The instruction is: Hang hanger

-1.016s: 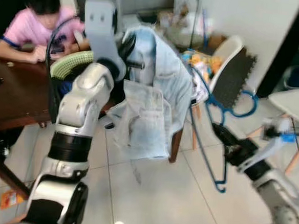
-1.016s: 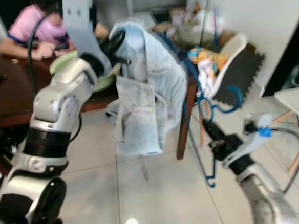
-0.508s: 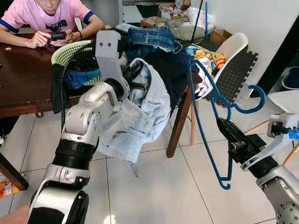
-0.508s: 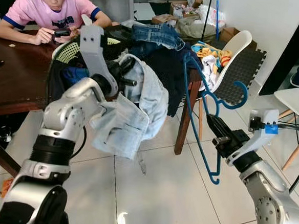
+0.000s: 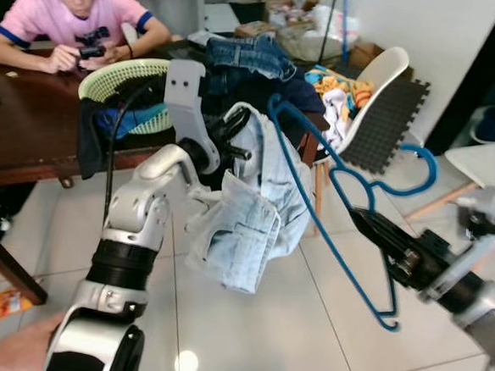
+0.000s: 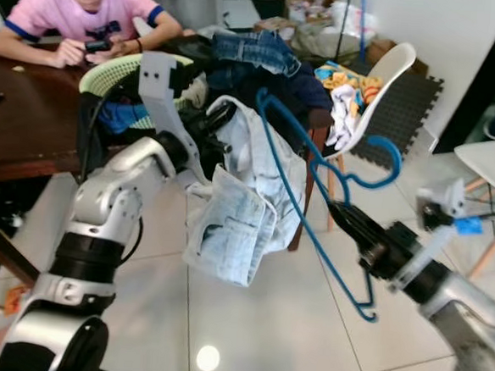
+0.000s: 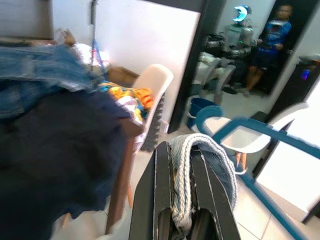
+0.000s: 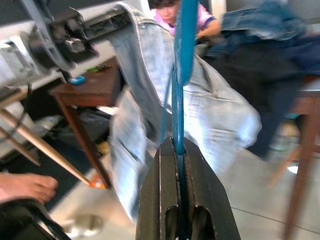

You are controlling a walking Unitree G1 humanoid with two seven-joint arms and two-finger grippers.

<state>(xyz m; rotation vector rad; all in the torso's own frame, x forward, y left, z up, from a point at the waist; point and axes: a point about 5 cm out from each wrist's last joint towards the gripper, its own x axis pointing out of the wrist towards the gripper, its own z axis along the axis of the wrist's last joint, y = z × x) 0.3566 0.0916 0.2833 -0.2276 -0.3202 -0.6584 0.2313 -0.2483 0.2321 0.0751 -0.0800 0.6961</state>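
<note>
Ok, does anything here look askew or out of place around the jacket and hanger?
Yes. The blue hanger, shut in the right gripper, is tilted steeply with one end in front of the denim jacket. The jacket hangs bunched from the left gripper. Clothes lie heaped on the table.

2 silver arms with black joint bands; each hand (image 5: pixel 234 129) has 2 long black fingers (image 8: pixel 160 200); black cable.
</note>
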